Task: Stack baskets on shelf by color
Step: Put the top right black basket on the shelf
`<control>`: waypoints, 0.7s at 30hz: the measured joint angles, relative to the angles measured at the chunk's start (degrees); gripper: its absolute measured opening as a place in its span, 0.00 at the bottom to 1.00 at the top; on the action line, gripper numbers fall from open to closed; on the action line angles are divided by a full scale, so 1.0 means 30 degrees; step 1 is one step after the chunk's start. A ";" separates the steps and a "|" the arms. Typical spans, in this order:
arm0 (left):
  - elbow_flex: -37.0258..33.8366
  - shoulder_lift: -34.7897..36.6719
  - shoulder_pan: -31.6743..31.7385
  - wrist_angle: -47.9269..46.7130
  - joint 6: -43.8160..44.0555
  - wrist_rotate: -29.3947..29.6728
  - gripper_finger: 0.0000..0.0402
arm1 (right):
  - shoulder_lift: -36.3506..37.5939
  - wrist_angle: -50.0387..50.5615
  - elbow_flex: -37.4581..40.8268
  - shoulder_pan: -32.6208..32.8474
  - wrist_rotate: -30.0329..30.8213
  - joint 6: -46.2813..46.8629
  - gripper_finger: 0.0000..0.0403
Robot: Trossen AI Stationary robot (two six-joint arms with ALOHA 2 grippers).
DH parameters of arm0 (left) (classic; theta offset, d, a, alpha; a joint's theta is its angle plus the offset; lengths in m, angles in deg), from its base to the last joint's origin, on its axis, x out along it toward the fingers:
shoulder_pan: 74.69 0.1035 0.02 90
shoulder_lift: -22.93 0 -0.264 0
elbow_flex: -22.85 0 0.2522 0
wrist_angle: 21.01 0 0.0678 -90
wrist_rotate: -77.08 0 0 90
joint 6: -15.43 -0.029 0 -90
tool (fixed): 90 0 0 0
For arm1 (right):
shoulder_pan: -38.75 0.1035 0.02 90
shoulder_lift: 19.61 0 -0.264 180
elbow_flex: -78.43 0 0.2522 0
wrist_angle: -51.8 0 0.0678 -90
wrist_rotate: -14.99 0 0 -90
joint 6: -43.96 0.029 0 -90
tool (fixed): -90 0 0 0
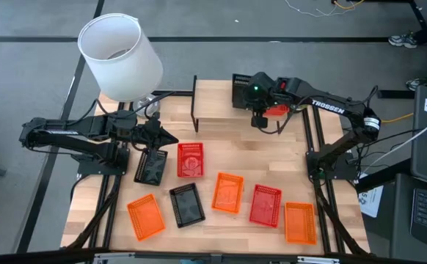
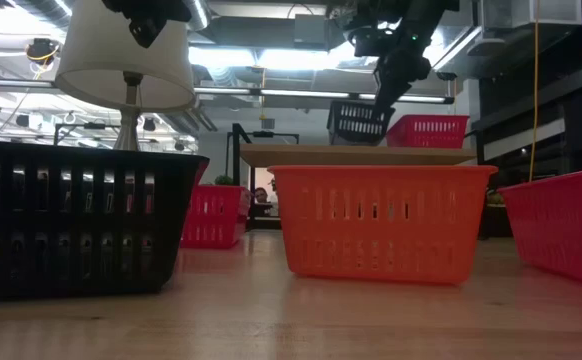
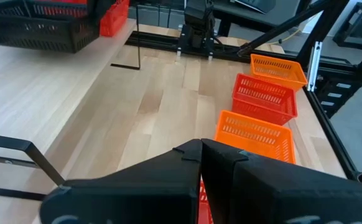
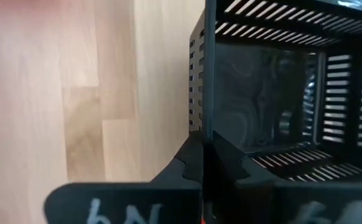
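Observation:
The light-wood shelf [image 1: 217,103] stands at the table's far edge. My right gripper [image 1: 252,94] reaches down over its middle part and is shut on a black basket [image 1: 241,89], also seen in the low view [image 2: 359,122]. A red basket [image 1: 276,111] sits beside it on the shelf [image 2: 351,155]. On the table rest two black baskets [image 1: 151,167] [image 1: 187,204], two red baskets [image 1: 190,160] [image 1: 265,204] and three orange baskets [image 1: 228,192] [image 1: 146,216] [image 1: 299,221]. My left gripper [image 1: 163,138] hovers shut above the table's left side, touching nothing. My right gripper [image 4: 203,158] pinches one perforated side wall of the black basket [image 4: 201,93], one finger inside and one outside. The fingers [image 2: 389,92] come from above, pointing down. The basket sits slightly tilted at the shelf top; whether it rests on the plank I cannot tell.
A lamp with a large white shade [image 1: 119,55] stands at the table's far left corner, above the left arm. The shelf's left part is bare. Black frame posts [image 1: 318,158] border the table's right side. Bare wood lies between shelf and baskets [image 1: 243,150].

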 joint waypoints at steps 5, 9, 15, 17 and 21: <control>0.0000 0.0000 -0.0001 0.0007 -0.0004 0.0004 0.00 | -0.0035 -0.0044 0.0015 0.0699 0.0043 0.0873 0.01; 0.0000 0.0000 0.0000 0.0007 -0.0004 0.0004 0.00 | -0.0041 0.0143 0.0015 0.1010 0.0045 0.0935 0.00; 0.0000 0.0000 -0.0007 0.0000 -0.0004 0.0004 0.00 | -0.0041 0.0262 0.0015 0.1073 0.1329 0.1862 0.06; 0.0000 0.0000 -0.0007 0.0000 0.0004 0.0004 0.00 | -0.0041 0.0388 0.0015 0.1065 0.1510 0.1982 0.09; 0.0000 0.0000 0.0000 0.0000 0.0004 0.0006 0.00 | -0.0041 0.0390 0.0015 0.1073 0.1450 0.1935 0.13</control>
